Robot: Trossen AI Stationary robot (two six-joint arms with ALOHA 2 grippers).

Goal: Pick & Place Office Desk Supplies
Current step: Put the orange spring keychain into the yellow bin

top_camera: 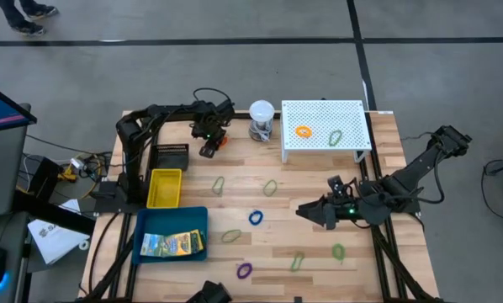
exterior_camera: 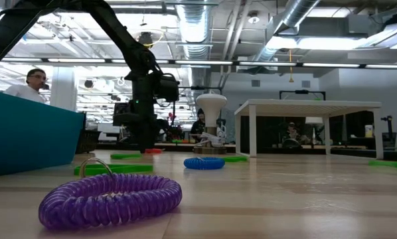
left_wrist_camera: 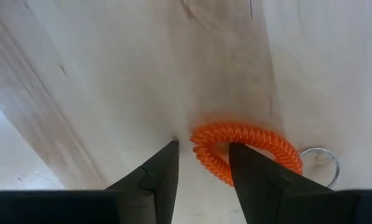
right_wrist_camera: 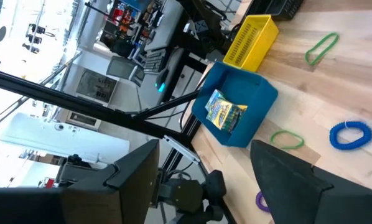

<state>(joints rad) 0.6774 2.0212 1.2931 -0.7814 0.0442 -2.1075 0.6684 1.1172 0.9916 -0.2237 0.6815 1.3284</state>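
An orange coiled loop (left_wrist_camera: 248,140) with a small metal ring (left_wrist_camera: 320,165) lies flat on the wooden table at the far left, beside the black mesh basket (top_camera: 171,156). My left gripper (left_wrist_camera: 204,149) points straight down over it, open. One finger (left_wrist_camera: 164,168) stands outside the loop's end and the other (left_wrist_camera: 248,171) over its inside. My right gripper (top_camera: 315,212) hangs open above the table's right half with nothing between its fingers. The yellow bin (top_camera: 165,187) and the blue tray (top_camera: 193,220), which holds printed packets (top_camera: 172,244), stand at the left. My left gripper stands astride the end strand (left_wrist_camera: 201,146) of the orange loop, coming from above with its fingers across the strand. A gap shows between the outer finger and the coil. Whether the inner finger touches the coil, I cannot tell. The loop lies flat on the table.
Several loops lie scattered on the table: green (top_camera: 219,185), green (top_camera: 271,187), blue (top_camera: 256,218), purple (top_camera: 244,270). A white perforated stand (top_camera: 352,114) at the far right carries an orange loop (top_camera: 303,131) and a green loop (top_camera: 336,137). A white ball-topped object (top_camera: 262,118) stands beside it.
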